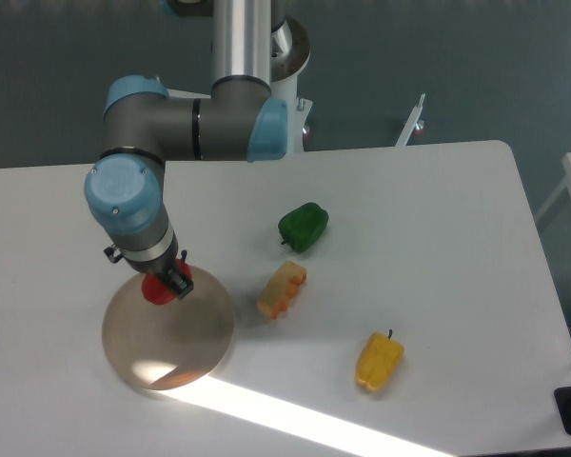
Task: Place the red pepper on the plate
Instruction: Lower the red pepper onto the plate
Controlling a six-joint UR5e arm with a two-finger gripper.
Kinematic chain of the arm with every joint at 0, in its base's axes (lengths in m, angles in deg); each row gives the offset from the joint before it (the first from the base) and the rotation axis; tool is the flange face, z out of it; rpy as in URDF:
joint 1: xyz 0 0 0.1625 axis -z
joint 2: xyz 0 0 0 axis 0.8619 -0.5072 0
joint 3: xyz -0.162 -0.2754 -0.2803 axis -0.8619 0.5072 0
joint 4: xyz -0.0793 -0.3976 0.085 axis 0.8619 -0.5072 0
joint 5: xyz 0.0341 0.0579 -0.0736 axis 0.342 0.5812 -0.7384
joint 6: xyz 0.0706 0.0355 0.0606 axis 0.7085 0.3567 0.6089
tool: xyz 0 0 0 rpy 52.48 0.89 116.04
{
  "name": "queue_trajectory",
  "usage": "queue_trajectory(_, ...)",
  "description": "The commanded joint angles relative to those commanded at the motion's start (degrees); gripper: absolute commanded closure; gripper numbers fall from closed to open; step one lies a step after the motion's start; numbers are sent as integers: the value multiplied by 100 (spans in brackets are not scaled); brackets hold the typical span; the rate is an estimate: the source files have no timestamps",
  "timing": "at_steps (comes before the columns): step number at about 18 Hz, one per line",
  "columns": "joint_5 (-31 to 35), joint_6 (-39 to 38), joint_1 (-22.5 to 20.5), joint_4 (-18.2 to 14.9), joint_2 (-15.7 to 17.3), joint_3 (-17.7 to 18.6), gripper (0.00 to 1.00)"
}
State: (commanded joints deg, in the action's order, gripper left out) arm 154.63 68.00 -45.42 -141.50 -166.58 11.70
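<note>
The red pepper [155, 289] is small, glossy and bright red, held in my gripper [164, 286], which is shut on it. It hangs over the upper left part of the plate [176, 335], a flat round tan-brown translucent disc on the white table. Whether the pepper touches the plate cannot be told. The wrist hides the pepper's top.
A green pepper [303, 227] lies right of the arm. An orange-yellow ridged piece [282, 289] lies just right of the plate. A yellow pepper [378, 361] lies lower right. A bright strip of light crosses the table's front. The table's right edge [538, 238] is far from my gripper.
</note>
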Motion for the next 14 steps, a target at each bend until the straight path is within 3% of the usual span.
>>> queue_trajectory(6,256,-9,44,53,-414,-176,50)
queue_trajectory(14,247,-9,79,237,-537,-150,50)
